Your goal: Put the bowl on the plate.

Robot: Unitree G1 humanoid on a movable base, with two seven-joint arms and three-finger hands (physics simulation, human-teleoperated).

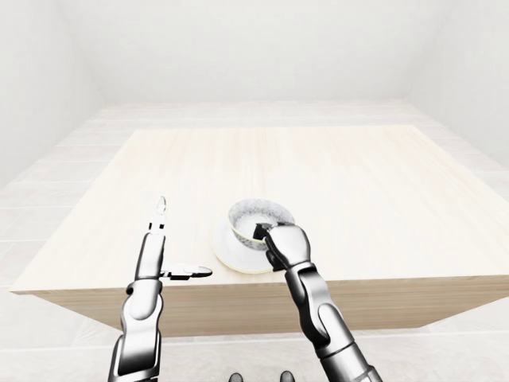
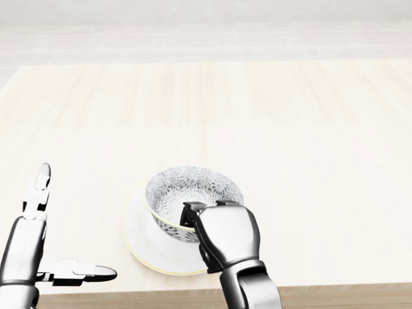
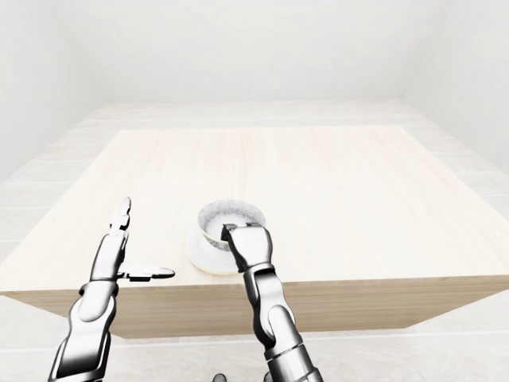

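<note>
A grey-patterned bowl (image 2: 190, 193) sits on a white plate (image 2: 143, 239) with a pale yellow rim, near the bottom edge of the table in the head view. My right hand (image 2: 203, 219) grips the bowl's near rim, fingers closed over the edge. The back of that hand hides the bowl's lower right side and part of the plate. My left hand (image 2: 45, 244) hovers at the lower left, fingers spread flat and thumb out, holding nothing, well left of the plate.
The light wooden table (image 1: 318, 167) stretches wide above and to both sides of the plate. Its near edge (image 2: 322, 290) runs just below the plate. A pale tiled floor (image 1: 48, 191) surrounds the table.
</note>
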